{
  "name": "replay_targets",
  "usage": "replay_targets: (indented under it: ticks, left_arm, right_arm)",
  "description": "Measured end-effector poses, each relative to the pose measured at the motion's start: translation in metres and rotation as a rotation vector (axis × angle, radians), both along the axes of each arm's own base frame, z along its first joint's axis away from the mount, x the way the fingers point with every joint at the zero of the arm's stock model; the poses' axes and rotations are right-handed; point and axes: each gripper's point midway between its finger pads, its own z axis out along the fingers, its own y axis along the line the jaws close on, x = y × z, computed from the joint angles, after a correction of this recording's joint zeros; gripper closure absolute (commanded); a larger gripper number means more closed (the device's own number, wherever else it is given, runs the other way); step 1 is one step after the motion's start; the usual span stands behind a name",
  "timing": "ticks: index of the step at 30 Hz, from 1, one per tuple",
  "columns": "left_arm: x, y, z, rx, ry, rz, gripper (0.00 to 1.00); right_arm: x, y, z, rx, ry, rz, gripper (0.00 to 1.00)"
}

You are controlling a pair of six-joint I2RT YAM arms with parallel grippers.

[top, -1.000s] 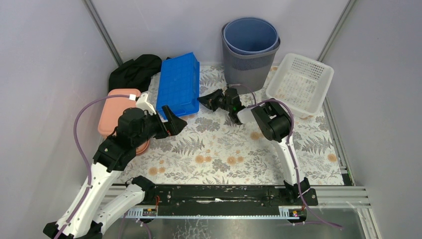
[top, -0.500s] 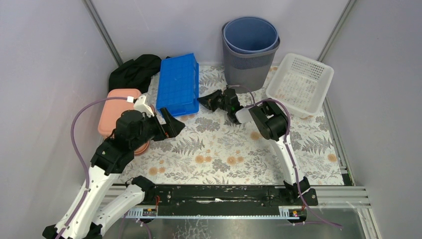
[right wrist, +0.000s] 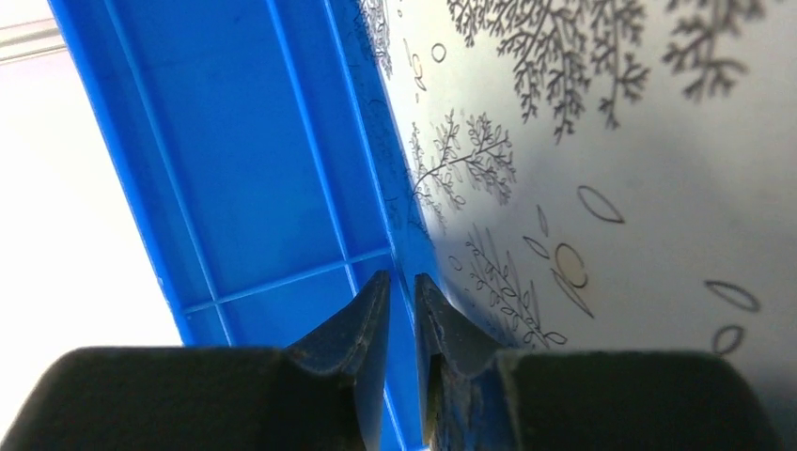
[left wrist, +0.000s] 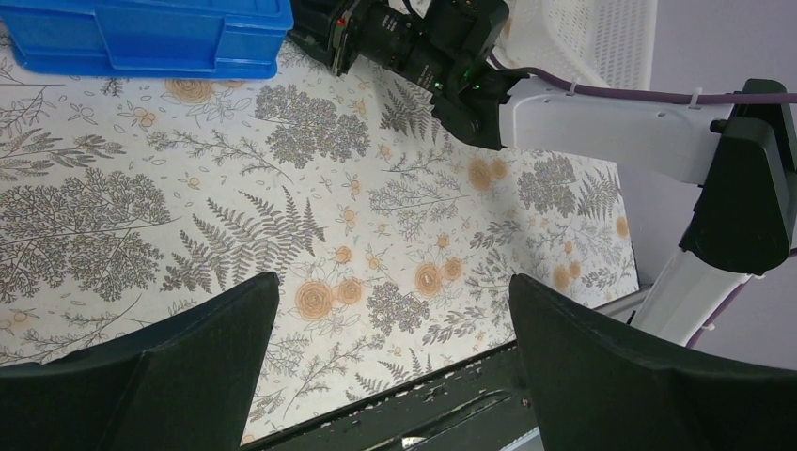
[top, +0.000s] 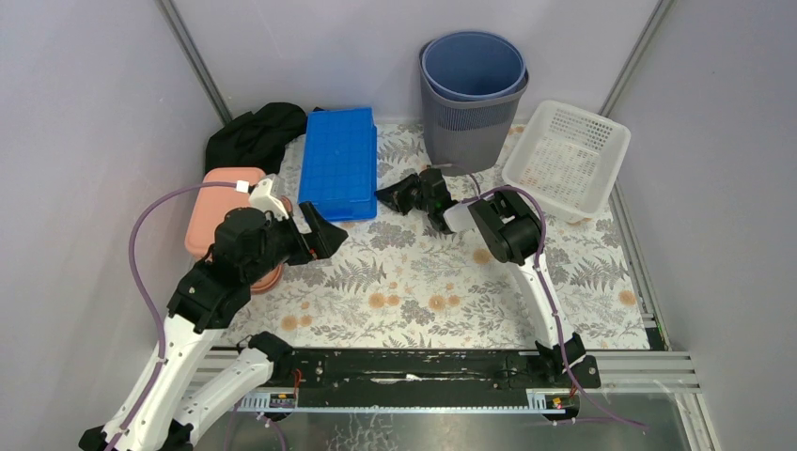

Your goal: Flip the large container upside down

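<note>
My right claw (top: 388,195) is pinched on the near right corner of the blue container (top: 338,155), lying lengthwise away from me at far left of the floral mat (top: 423,282), my wide-open left claw (top: 324,230) hovering beside its near end

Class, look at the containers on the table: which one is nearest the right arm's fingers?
The blue crate: the right fingers pinch its edge, while the grey bin, white basket and pink box stand apart.
</note>
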Motion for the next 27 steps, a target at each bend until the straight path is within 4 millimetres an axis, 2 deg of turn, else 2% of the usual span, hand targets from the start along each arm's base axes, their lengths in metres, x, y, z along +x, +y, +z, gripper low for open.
replay_targets:
  ticks: [8,27]
  left_arm:
    - [0.0004,0.0009,0.0003,0.002,-0.003,0.005,0.00]
    - [0.0030,-0.0004,0.0000,0.007,0.007,0.005,0.00]
  right_arm:
    - [-0.0008,-0.0001,-0.0076,-0.059,-0.001,0.023,0.76]
    - [-0.0010,0.0011,-0.0053,-0.198,-0.051,0.123,0.64]
